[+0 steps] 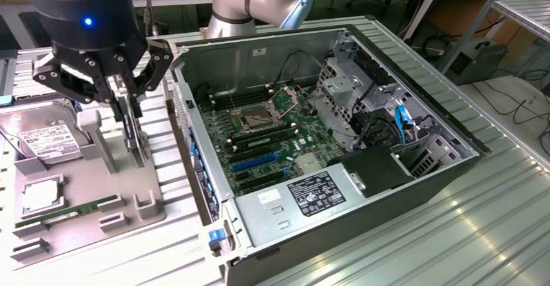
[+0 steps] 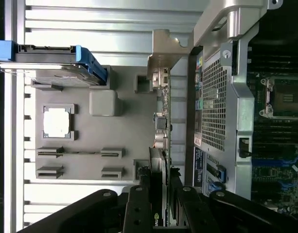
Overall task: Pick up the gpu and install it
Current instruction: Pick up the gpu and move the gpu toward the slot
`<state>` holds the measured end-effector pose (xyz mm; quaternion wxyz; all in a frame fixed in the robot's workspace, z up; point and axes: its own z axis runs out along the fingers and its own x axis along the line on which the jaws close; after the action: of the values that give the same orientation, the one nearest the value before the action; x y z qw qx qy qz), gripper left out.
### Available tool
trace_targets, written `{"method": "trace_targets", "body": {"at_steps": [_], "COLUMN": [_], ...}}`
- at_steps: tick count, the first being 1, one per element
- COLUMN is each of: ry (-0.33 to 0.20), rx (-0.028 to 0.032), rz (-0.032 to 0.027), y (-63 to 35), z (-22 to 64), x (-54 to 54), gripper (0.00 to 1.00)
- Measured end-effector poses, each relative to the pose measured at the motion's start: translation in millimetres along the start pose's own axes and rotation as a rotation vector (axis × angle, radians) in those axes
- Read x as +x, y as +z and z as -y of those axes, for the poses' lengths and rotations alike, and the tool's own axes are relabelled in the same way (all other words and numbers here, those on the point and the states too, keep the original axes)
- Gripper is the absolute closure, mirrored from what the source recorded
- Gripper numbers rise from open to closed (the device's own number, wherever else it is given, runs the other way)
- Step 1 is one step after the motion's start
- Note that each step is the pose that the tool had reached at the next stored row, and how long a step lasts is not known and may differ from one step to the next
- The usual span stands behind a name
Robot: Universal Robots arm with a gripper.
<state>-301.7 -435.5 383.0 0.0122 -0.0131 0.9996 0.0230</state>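
Note:
The gpu (image 1: 135, 138) is a thin dark card seen edge-on, hanging upright over the grey tray (image 1: 86, 176) at the exterior view's left. My gripper (image 1: 127, 111) comes down from above and is shut on the card's upper edge. In the wrist view the gpu (image 2: 161, 121) runs as a narrow strip away from my gripper (image 2: 161, 208), with a finger on each face and its silver end bracket (image 2: 161, 48) at the far end. The card's lower edge is close over the tray's slot posts; I cannot tell whether it touches them.
The open computer case (image 1: 404, 86) lies right beside the tray, its motherboard (image 1: 266, 144) exposed, and its perforated wall (image 2: 214, 107) is close to the card. On the tray sit a hard drive (image 1: 43, 138), a processor chip (image 1: 40, 196) and a green memory stick (image 1: 69, 212).

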Motion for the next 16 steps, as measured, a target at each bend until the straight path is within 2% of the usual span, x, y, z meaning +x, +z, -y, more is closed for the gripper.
{"method": "trace_targets", "body": {"at_steps": [4,8,10,16], "ry": [-0.001,0.000,0.000,0.000], "rx": [-0.0035,-0.0177,-0.0202,-0.0216], "rz": [0.0000,-0.0005,-0.0009,-0.0025], "y": [-22.3,-45.7,-48.8,-48.9], "z": [7.8,12.7,13.3,14.2], "x": [-13.3,-39.2,-49.7,-79.0], "gripper": [0.74,0.74,0.74,0.74]}}
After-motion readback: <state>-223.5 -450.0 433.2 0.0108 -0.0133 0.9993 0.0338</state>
